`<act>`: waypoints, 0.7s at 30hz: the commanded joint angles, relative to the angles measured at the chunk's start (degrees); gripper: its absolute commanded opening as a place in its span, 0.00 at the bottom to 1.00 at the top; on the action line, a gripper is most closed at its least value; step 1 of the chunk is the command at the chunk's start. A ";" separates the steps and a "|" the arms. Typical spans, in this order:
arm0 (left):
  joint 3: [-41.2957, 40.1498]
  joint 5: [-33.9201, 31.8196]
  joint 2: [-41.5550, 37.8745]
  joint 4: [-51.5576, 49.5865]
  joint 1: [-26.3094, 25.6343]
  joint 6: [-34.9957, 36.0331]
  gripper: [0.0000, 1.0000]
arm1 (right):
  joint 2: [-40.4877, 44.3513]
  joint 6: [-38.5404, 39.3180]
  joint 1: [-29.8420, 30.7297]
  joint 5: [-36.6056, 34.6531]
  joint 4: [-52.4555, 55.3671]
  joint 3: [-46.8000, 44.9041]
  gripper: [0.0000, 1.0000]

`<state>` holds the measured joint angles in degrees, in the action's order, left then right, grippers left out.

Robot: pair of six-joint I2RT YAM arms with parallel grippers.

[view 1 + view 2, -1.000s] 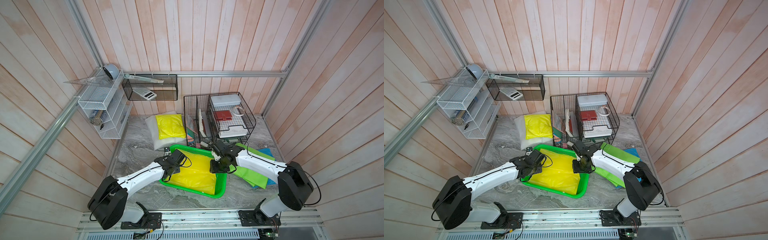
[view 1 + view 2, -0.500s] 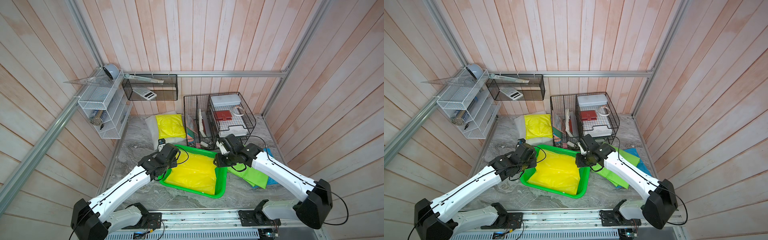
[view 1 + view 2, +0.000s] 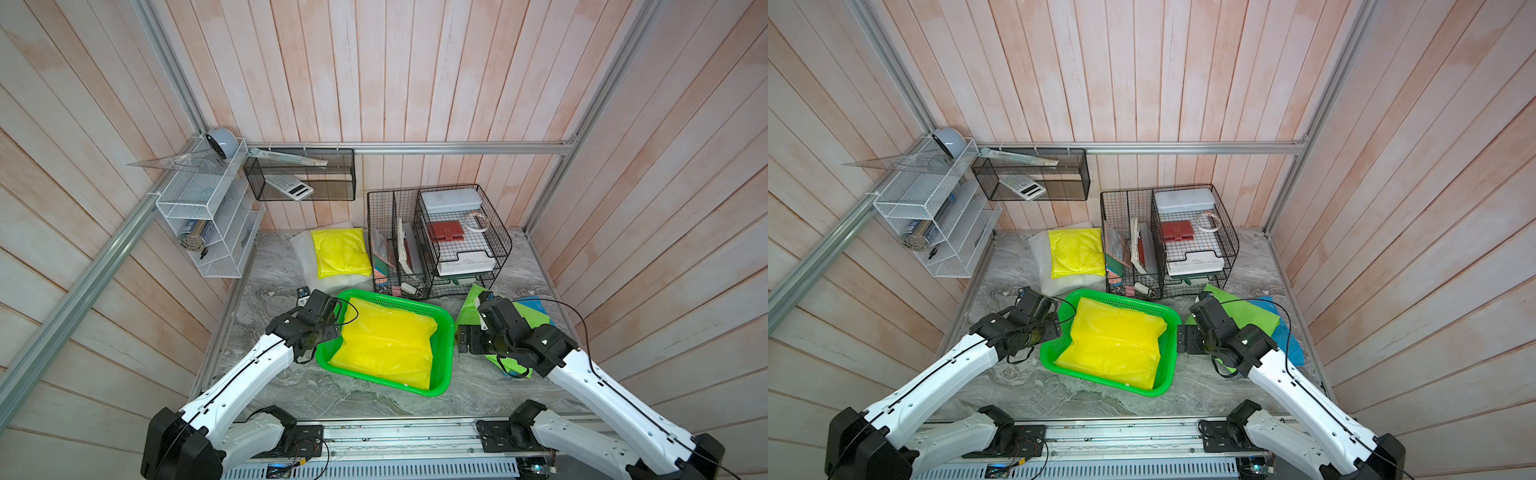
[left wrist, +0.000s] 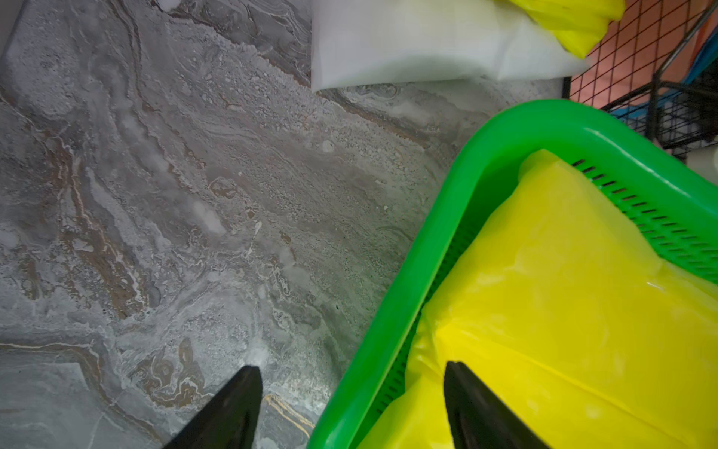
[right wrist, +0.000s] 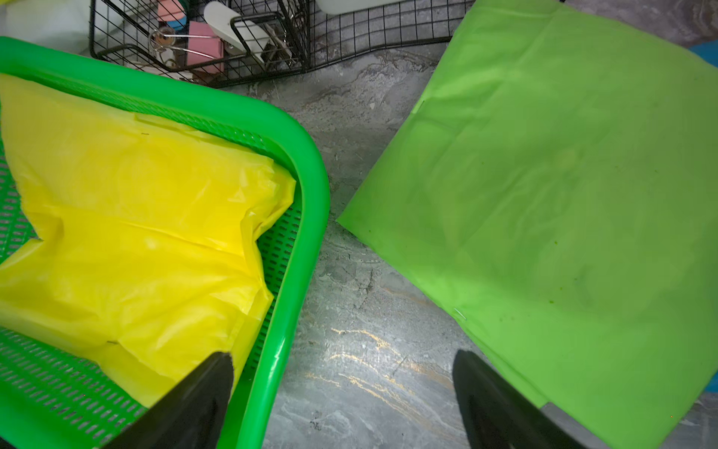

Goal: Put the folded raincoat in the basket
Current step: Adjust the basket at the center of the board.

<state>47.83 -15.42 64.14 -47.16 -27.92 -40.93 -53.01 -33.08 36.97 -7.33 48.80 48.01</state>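
We see the folded yellow raincoat (image 3: pixel 386 345) lying inside the green basket (image 3: pixel 446 353), covering most of its floor. The left gripper (image 4: pixel 351 369) is released, its jaws spread across the basket's rim and gripping nothing. The right gripper (image 5: pixel 342 357) likewise stands wide and empty astride the opposite rim. Just behind the basket sits the black wire organiser (image 3: pixel 380 216). Beside the basket, on the right gripper's side, lies a lime-green folded sheet (image 5: pixel 544 194).

We find no legible text, label, brand, number or sign in any view. The calculator (image 3: pixel 289 189) in the black mesh bin (image 3: pixel 337 183) carries key markings too small to read.
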 commanded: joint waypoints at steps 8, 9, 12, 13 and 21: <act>-6.95 13.30 -2.61 5.38 0.63 -3.47 0.71 | -8.16 -2.99 -0.70 7.24 -10.32 -2.35 0.92; -8.18 14.71 -4.06 5.66 0.64 -4.56 0.70 | -9.71 -3.00 -0.81 8.13 -11.15 -1.98 0.92; -11.59 18.02 -8.56 6.45 0.38 -7.85 0.70 | -14.03 -2.98 -0.77 10.38 -13.23 -0.38 0.91; -12.60 18.92 -10.22 6.70 0.25 -8.99 0.70 | -15.59 -2.87 -0.80 11.19 -14.14 0.08 0.90; -14.13 20.94 -16.16 5.09 -1.55 -12.70 0.70 | -26.65 3.01 -1.65 19.00 -12.16 8.23 0.87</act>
<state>32.60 3.64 48.80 -41.85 -28.95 -51.88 -77.58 -34.02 35.94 6.33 36.25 52.56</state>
